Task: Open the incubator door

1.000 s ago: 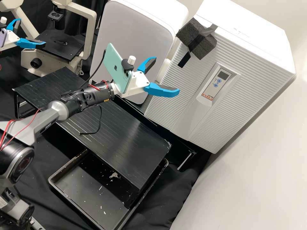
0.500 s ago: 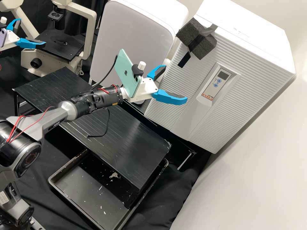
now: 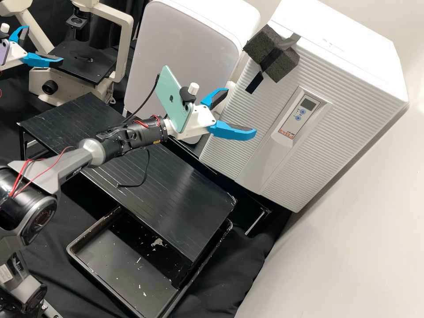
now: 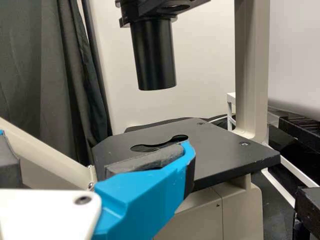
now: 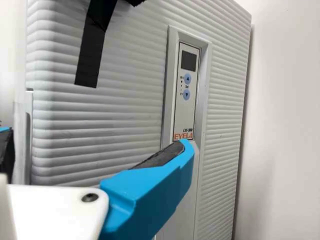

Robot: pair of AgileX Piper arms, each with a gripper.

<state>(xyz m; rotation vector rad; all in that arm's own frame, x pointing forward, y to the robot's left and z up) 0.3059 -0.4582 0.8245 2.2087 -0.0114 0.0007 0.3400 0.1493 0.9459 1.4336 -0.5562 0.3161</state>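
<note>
gripper (image 3: 241, 111) on the right arm (image 3: 145, 131) has eased back slightly.

Right white pincer (image 3: 241, 114): two angular bright-blue fingers (image 3: 229, 130), dark grey pads (image 5: 160, 156), dark round screw (image 5: 90, 197) | behind it: mint-green phone (image 3: 170, 99), white cylindrical knob (image 3: 193, 88), black cylindrical wrist (image 3: 145, 134), loose black cable (image 3: 147, 164) | farther back: tapered grey metal forearm (image 3: 64, 168), thin red wires (image 3: 20, 179) | left white pincer (image 3: 45, 44): matching blue, lilac phone (image 3: 4, 52) beside

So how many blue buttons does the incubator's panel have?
2, set close together between the dark screen and the print: the up-arrow button nearer the screen, the down-arrow button just below it.
</note>
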